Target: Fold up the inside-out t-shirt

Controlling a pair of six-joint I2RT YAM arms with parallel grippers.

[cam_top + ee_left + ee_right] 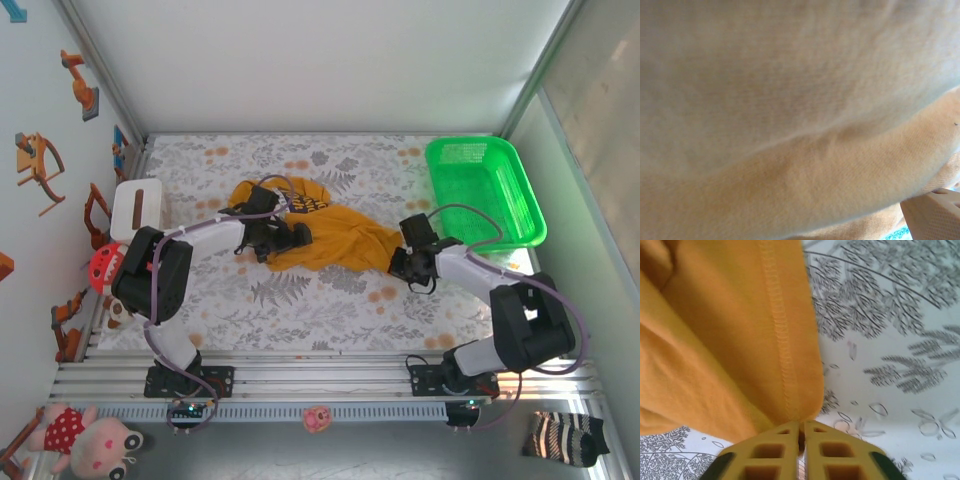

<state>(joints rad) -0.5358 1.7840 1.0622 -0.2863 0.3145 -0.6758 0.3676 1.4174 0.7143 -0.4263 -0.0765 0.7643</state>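
Observation:
The inside-out t-shirt lies crumpled in the middle of the table, mustard yellow, with dark lettering showing at its far end. My left gripper is open and pushed into the shirt's left part. In the left wrist view the shirt's cloth lies right against the camera, and one pale finger peeks in at the bottom right. My right gripper is shut on the shirt's right corner. In the right wrist view its yellow fingers pinch the stitched hem.
A green plastic basket stands at the back right, close to the right arm. A white box and a red toy sit by the left wall. The floral tablecloth is bare in front of the shirt.

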